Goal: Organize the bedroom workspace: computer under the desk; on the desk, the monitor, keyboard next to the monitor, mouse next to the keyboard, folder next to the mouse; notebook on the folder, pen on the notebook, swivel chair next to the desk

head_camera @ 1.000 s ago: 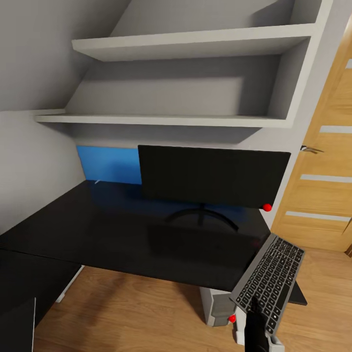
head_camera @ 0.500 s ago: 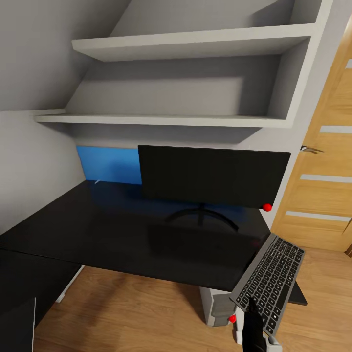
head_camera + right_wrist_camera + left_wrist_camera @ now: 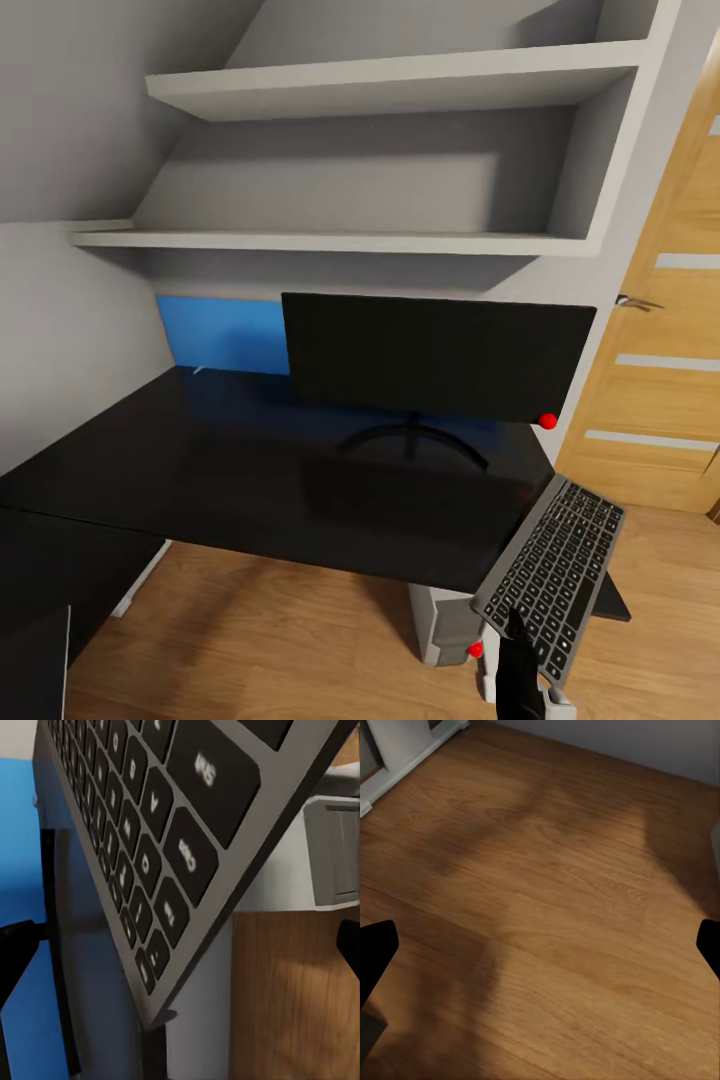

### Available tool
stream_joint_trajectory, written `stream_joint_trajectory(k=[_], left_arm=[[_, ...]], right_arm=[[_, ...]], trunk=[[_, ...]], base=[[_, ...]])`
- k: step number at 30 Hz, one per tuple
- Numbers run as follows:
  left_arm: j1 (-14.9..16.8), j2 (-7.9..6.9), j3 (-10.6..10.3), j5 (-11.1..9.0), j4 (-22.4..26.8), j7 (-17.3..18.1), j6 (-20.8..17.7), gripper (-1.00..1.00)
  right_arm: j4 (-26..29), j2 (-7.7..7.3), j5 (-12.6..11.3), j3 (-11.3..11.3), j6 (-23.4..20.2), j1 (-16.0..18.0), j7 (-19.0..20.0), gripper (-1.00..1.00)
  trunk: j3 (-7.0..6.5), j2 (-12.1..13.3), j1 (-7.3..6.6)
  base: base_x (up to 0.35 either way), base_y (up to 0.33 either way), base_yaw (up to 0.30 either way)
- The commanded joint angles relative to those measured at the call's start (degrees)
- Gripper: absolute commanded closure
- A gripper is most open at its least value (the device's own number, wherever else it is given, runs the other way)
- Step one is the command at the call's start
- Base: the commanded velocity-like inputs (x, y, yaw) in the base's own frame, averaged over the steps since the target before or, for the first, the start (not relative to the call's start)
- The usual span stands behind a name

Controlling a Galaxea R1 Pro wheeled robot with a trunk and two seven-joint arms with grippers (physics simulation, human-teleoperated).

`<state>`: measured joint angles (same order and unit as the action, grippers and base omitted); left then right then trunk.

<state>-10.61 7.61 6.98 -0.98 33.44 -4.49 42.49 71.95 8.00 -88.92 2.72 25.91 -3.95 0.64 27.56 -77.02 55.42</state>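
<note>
The monitor [image 3: 435, 355] stands on its curved stand at the back of the glossy black desk [image 3: 250, 470]. Under the desk's right end sits the light grey computer [image 3: 445, 630], with a red dot on its front. The keyboard [image 3: 555, 565] hangs tilted in the air over the desk's right front corner. My right gripper [image 3: 520, 660] is open at the keyboard's near edge. In the right wrist view the keyboard [image 3: 150, 832] slants close across the computer [image 3: 330, 847]. My left gripper [image 3: 540, 945] is open above bare wooden floor. The mouse, folder, notebook, pen and swivel chair are out of view.
Two grey wall shelves [image 3: 380, 90] hang over the desk, under a sloping ceiling. A blue panel [image 3: 220, 335] lines the wall behind the monitor. A wooden door [image 3: 660, 380] stands right of the desk. A second black desk top [image 3: 40, 620] and a white desk leg [image 3: 140, 585] are at the left.
The head camera has tipped very slightly, shifting the whole picture a few pixels. The keyboard and my right gripper keep their places.
</note>
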Motion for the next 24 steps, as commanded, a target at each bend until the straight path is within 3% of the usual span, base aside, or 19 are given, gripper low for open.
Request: stream_joint_trajectory(k=[1, 4, 24], left_arm=[[0.0, 0.03, 0.1, -0.1, 0.1, 0.0, 0.1, -1.00], [0.0, 0.03, 0.1, -0.1, 0.2, 0.0, 0.1, -1.00], [0.0, -0.08, 0.1, 0.0, 0.1, 0.1, 0.1, -1.00]], right_arm=[[0.1, -0.02, -0.5, 0.1, 0.3, 0.0, 0.1, -1.00], [0.0, -0.01, -0.5, 0.1, 0.3, 0.0, 0.1, -1.00], [0.1, -0.07, -0.5, -0.6, 0.4, 0.0, 0.3, -1.00]], trunk=[[0.22, -0.4, 0.23], [0.76, -1.6, 0.89], [0.76, -1.6, 0.89]], base=[[0.000, 0.000, 0.000], [0.000, 0.000, 0.000], [0.000, 0.000, 0.000]])
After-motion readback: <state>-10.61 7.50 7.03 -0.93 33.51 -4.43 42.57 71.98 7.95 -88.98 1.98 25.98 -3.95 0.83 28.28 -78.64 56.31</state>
